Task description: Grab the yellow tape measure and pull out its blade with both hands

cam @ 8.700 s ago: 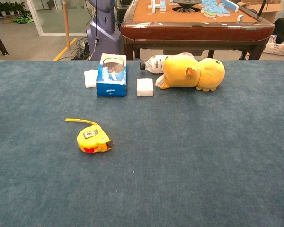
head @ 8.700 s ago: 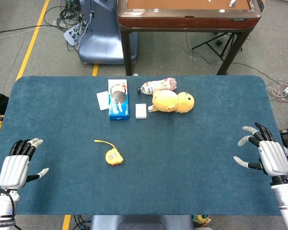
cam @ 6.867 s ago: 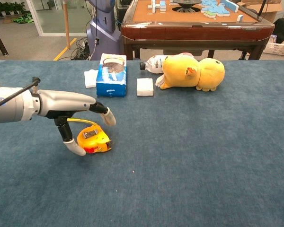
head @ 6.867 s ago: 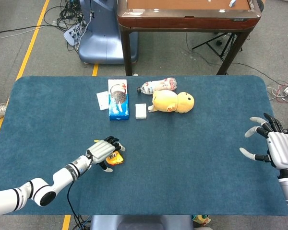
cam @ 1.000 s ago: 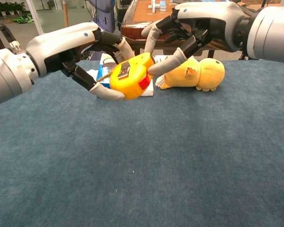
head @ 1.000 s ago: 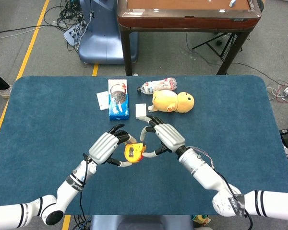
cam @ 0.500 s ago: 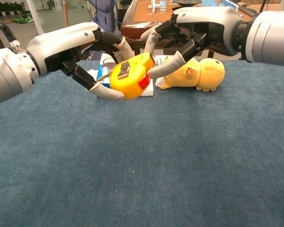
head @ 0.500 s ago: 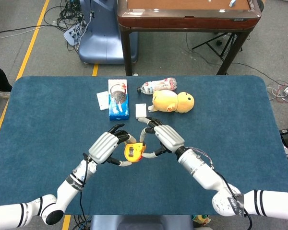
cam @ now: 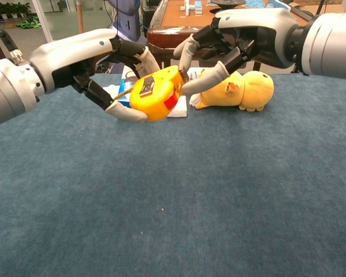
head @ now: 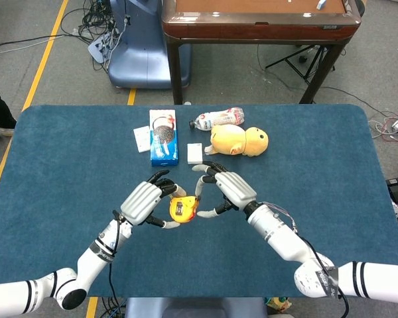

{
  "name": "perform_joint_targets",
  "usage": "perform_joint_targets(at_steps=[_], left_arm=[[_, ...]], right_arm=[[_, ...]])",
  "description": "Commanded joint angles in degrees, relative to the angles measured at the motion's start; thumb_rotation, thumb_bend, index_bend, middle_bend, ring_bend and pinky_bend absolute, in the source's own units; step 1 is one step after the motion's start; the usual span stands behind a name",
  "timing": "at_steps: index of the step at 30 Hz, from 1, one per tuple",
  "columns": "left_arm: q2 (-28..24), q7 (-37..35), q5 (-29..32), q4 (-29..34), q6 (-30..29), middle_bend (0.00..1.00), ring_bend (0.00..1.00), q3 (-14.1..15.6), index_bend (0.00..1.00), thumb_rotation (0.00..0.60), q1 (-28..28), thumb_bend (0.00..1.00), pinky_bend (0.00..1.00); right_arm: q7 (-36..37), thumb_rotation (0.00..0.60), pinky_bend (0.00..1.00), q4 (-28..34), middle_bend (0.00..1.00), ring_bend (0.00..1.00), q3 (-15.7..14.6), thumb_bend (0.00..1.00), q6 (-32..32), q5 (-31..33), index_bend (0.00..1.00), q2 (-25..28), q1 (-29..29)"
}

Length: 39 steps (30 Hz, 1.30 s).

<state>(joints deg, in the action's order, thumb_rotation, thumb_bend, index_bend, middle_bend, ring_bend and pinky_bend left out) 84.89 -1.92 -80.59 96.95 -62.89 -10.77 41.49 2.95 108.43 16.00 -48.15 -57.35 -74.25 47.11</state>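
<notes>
Tape measure (cam: 154, 92) is off the table (head: 66, 152), held in mid-air over the middle of the blue mat, in front of the cookie box (head: 163, 137) and the small white block (head: 195, 153).

Left hand (head: 142, 203) grips the yellow case: one finger over the top, thumb under, others clear of it at the back. So the grab is done.

Right hand (head: 228, 189) is at the case's right end. In the chest view its thumb and one finger close in above and behind the red patch at the front of the case, fingertips (cam: 210, 74) touching or nearly so; rest of the fingers loosely spread. Cannot tell whether it actually has the blade hook pinched, as the contact point is too small to read in either view.

No blade visible between the hands, so by my read the pull hasn't started. Left to do: confirm the pinch on the hook, then draw the hands apart while the left holds the case.

Yellow plush (head: 238, 140) and bottle (head: 216, 118) sit behind, well apart from the action.
</notes>
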Motion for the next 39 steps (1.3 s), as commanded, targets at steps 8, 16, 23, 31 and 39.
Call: perform_joint_targets(at_steps=[8,16,23,31,39], left_arm=[[-0.3,0.4,0.4,-0.1,-0.1,0.51,0.28,0.1,0.49,0.6,-0.2,0.12,0.07],[-0.2,0.5,0.4,-0.2,-0.1,0.51,0.28,0.2,0.49,0.6,-0.3,0.12,0.07],[-0.2,0.4,0.3,-0.2,-0.1,0.51,0.28,0.2,0.49,0.6,-0.3,0.12,0.07],[-0.8,0.7,0.4,-0.3,0.1,0.51,0.28,0.5,0.49,0.6,-0.5,0.12,0.07],[-2.0,0.5,0.4,-0.9,0.7,0.51,0.28,1.1,0.49,0.6,-0.8,0.12,0.07]], right_arm=[[0.6,0.6,0.0,-0.3,0.18,0.0,-0.2,0.2,0.1,0.2,0.55,0.3,-0.1],[0.7,0.6,0.0,-0.5,0.2,0.0,-0.3,0.33,-0.2,0.2,0.57,0.4,-0.2],[0.6,0.6,0.0,-0.8,0.21,0.0,-0.4,0.48,-0.3,0.5,0.58,0.1,-0.1],[0.5,0.6,0.0,-0.6,0.23,0.0,-0.4,0.57,-0.8,0.5,0.6,0.4,-0.2],[0.9,0.6,0.0,1.7,0.25,0.0,-0.7,0.61,-1.6,-1.0,0.63,4.0,-1.9]])
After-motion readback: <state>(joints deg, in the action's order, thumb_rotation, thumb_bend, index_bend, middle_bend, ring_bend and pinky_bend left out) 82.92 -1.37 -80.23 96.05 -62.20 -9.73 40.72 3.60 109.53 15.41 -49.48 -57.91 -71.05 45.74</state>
